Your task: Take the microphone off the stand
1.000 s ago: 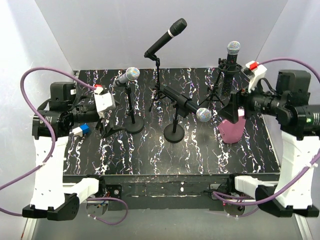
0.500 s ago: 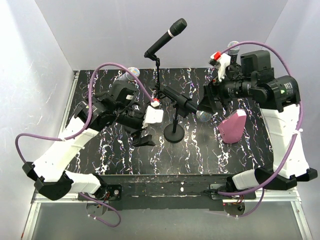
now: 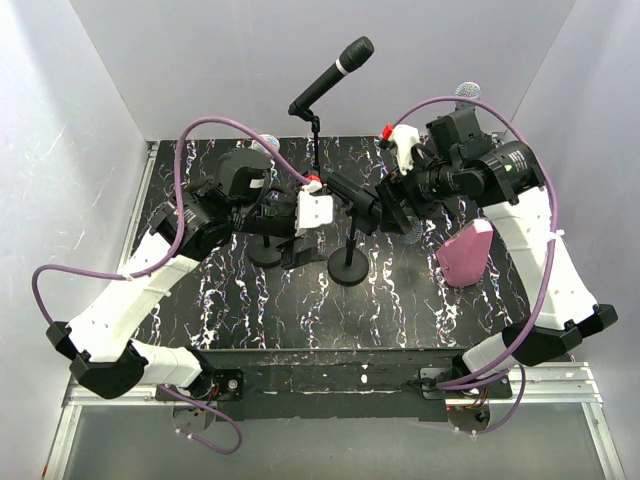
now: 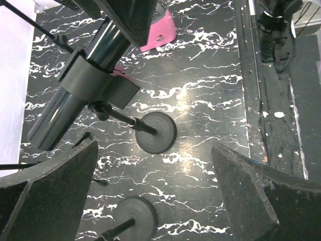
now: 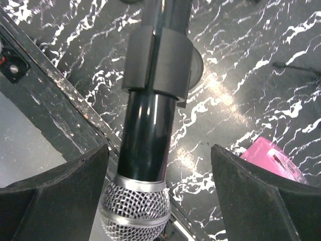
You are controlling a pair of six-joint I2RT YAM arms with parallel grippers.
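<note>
The black microphone with a silver mesh head lies tilted in the clip of the short centre stand. My right gripper is open around the microphone; in the right wrist view the body and head sit between my fingertips, nearer the left one, below the clip. My left gripper is open and empty, just left of the stand. In the left wrist view the microphone body and clip lie above my gripper, and the stand's round base lies below them.
A pink block stands right of the centre stand. A tall boom stand holds a black microphone at the back. Another stand's base sits by my left gripper, also in the left wrist view. A fourth microphone head shows behind my right arm.
Both arms have swung in from the sides to the centre stand. My right gripper has moved left over the microphone. My left gripper has moved right beside the stand.
</note>
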